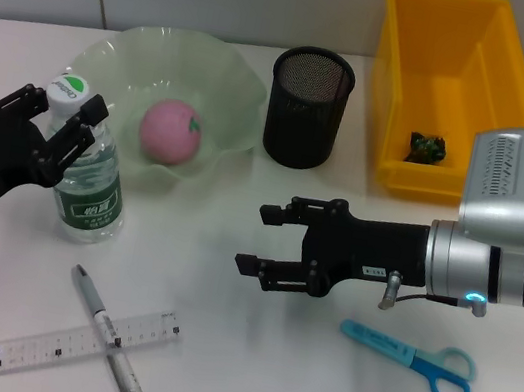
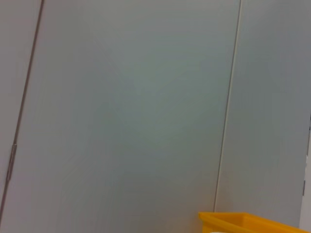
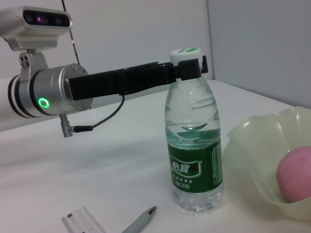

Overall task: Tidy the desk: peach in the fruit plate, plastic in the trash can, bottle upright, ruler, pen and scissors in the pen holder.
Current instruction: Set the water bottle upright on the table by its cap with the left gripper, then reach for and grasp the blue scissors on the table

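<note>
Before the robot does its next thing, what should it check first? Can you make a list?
1. Water bottle standing upright on the desk: ok.
2. Left hand closed around the bottle's neck under the white cap: ok, but it must let go before moving away.
3. Peach inside the green fruit plate: ok.
4. Crumpled plastic inside the yellow bin: ok.
5. Pen, ruler and scissors in the black mesh pen holder: not ok, all three lie on the desk.
6. Right hand open and empty, hovering over the desk: ok.
</note>
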Tool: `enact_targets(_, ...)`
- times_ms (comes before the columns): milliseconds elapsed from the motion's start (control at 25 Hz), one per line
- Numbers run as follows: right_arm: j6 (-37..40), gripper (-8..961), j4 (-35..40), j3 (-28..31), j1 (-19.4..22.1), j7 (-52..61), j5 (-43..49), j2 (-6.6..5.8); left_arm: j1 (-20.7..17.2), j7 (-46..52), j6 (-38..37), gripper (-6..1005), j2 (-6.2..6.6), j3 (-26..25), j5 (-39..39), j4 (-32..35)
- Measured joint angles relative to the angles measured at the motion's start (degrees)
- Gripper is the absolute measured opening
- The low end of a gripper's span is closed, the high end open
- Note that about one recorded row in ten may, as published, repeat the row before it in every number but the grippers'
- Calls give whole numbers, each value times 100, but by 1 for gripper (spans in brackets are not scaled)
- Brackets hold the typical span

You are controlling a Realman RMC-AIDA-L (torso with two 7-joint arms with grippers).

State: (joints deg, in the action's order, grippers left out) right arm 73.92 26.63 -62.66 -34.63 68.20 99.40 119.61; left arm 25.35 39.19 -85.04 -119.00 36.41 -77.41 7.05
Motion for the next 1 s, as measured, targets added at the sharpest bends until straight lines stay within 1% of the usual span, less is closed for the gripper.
enact_targets(680, -10, 739, 0, 0, 0, -55, 0, 0, -9, 1, -15, 562, 0, -2, -2, -20)
enact_targets(1000, -18, 739, -53, 0, -15, -60, 0, 0, -60, 54, -156, 861, 24, -9, -2, 12)
